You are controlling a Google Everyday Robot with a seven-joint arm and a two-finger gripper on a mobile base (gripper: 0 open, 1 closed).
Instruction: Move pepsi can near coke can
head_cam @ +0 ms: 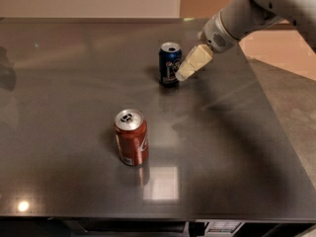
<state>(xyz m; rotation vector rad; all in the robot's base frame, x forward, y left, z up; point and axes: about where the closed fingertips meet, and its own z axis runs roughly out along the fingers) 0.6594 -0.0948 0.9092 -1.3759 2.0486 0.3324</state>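
Observation:
The dark blue pepsi can (169, 64) stands upright on the dark grey table (74, 73), right of centre toward the back. The red coke can (131, 137) stands upright nearer the front, left of the pepsi can and well apart from it. My gripper (186, 69) reaches in from the upper right on a grey-white arm. Its pale tip is right beside the pepsi can's right side, at about mid-height of the can.
The table's right edge (276, 117) runs diagonally, with grey floor beyond it. A tan wall and doorway lie behind the table's back edge. Bright light reflections sit on the table near the front.

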